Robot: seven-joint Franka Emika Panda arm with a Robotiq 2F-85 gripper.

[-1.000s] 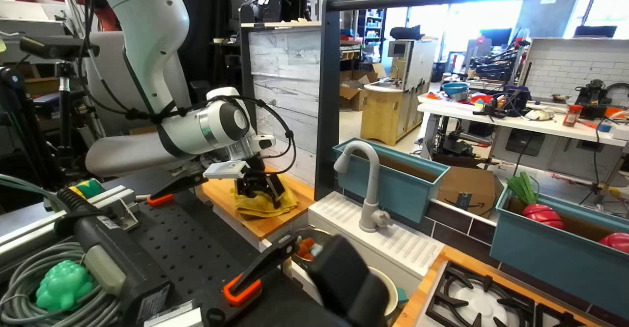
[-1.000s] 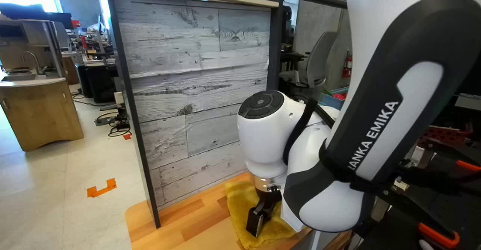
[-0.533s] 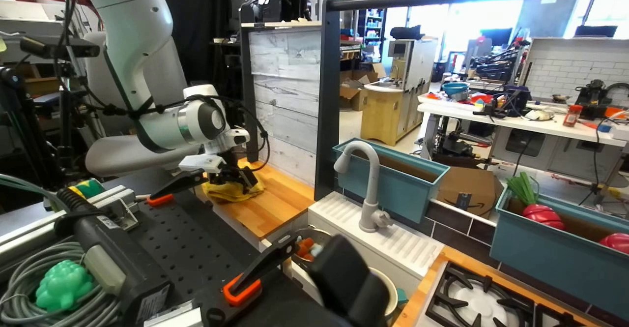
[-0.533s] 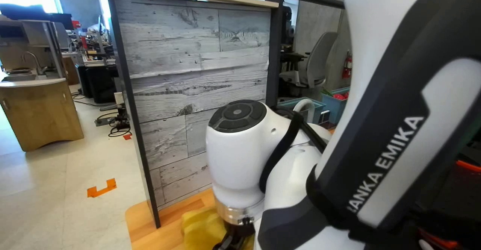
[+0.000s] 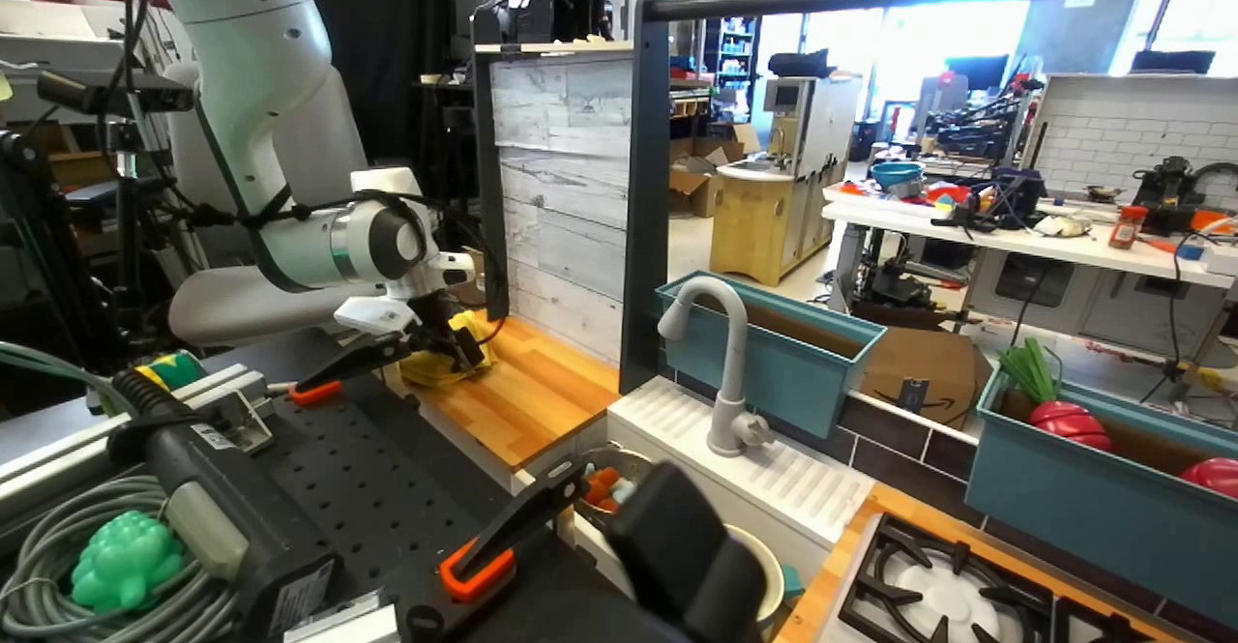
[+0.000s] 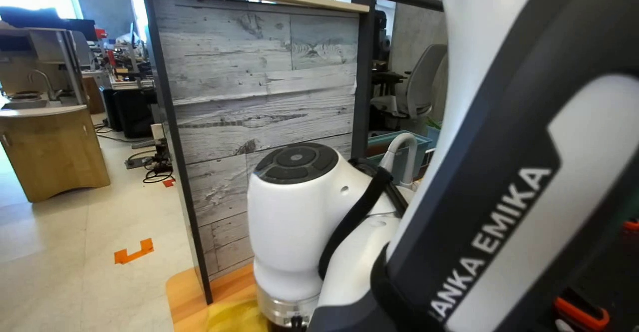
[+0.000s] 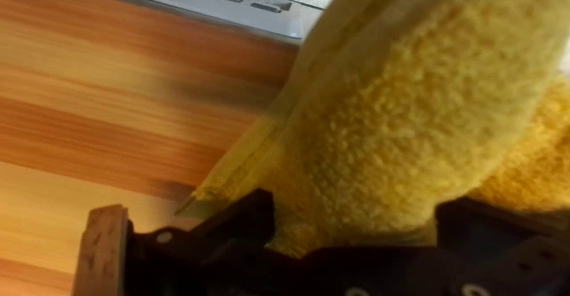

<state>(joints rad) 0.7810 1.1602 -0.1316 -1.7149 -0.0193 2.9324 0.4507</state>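
Note:
A rumpled yellow cloth [image 5: 426,370] lies on the wooden counter [image 5: 527,401], near the end away from the sink. My gripper [image 7: 355,202] is down on it with its dark fingers [image 7: 254,211] standing wide apart. Plush fabric bulges up between them and spreads past the right side in the wrist view. No pinch on the cloth [image 7: 392,131] is visible, though fabric touches the fingers. Only a corner of the cloth [image 6: 237,317] shows at the bottom of an exterior view, where the arm hides the fingertips.
A wood-print panel [image 6: 259,72] rises along the counter's edge. Beyond its black post [image 5: 646,208] are a white sink top [image 5: 667,421], a grey faucet [image 5: 730,363] and a blue planter [image 5: 774,372]. A black clamp [image 5: 358,365] sits close beside the arm.
My gripper and the yellow cloth have slid together along the counter, away from the faucet, baring more wood behind them. The fingers have stayed wide apart.

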